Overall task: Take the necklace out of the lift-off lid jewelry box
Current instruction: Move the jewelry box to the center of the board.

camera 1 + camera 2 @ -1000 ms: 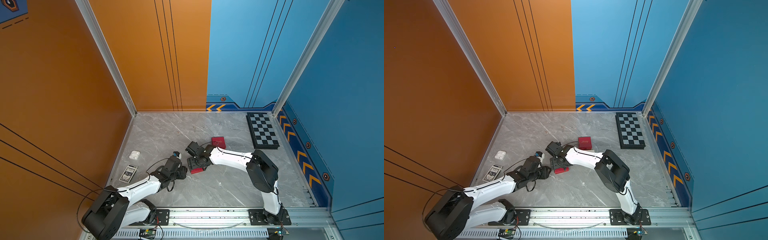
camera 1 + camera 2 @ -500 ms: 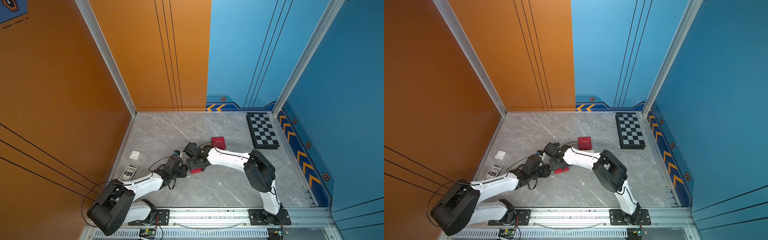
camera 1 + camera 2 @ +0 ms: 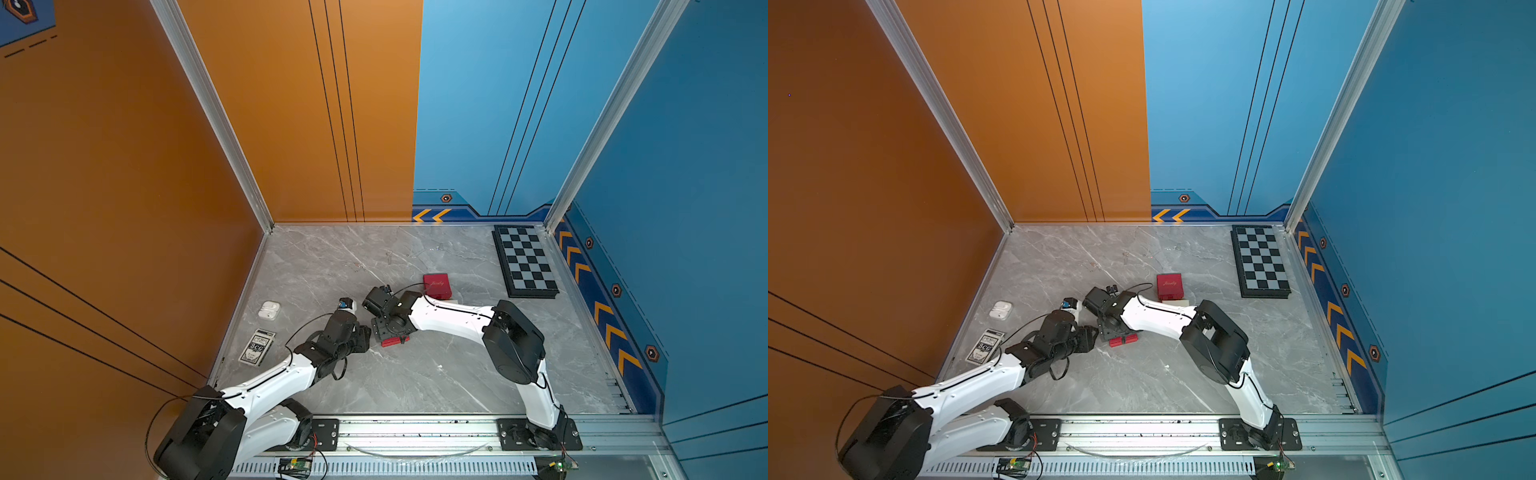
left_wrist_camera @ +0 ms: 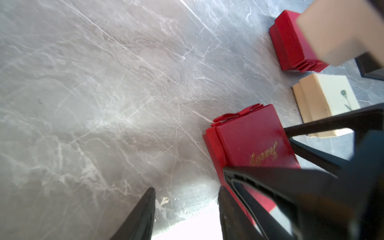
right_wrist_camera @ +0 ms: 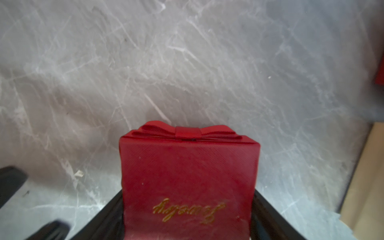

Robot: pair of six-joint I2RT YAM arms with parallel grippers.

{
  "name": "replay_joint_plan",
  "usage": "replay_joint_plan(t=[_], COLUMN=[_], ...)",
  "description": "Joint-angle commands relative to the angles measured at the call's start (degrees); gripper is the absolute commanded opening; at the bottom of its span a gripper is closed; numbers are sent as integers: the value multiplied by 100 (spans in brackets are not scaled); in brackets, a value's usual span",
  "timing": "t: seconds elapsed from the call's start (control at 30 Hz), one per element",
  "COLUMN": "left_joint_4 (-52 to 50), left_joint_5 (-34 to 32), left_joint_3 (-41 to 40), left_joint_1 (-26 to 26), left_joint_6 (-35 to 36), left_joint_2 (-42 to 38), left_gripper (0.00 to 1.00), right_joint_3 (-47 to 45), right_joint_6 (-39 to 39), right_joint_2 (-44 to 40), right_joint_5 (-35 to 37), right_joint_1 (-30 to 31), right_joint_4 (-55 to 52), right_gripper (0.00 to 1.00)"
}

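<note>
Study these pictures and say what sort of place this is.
Probably a robot test cell: a left arm and right arm bolted to an aluminium rail, a marble-look tabletop, an orange wall and a blue wall enclosing it.

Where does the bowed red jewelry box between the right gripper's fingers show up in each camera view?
Top view: jewelry box in the picture's lower middle.
Top view: same spot, slightly further left.
Left wrist: right of centre, gold script facing up.
Right wrist: bottom centre, clamped by the right gripper.
Shared landmark: the second red box lying farther back; unclear in right wrist.
</note>
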Motion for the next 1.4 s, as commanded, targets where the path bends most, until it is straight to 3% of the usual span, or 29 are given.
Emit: replay_joint_plan(t=[0.0, 0.43, 0.83, 1.37], left_joint_4=[-305, -596, -1010, -1027], left_joint_5=[-229, -176, -229, -209], left_joint_3=[-125, -136, -117, -113], left_joint_1=[73, 93, 93, 93], left_joint_6=[-103, -148, -132, -132], left_joint_2=[-199, -671, -1141, -1141], left_gripper=[51, 52, 54, 54], right_joint_3=[-368, -208, 297, 377], right_joint_6=[153, -174, -547, -622], right_joint_2=[696, 539, 361, -91], right_joint_5=[385, 390, 386, 433], right_joint_1=[-359, -860, -911, -872], right_joint_4=[-417, -435, -628, -619], right_gripper=[78, 80, 91, 99])
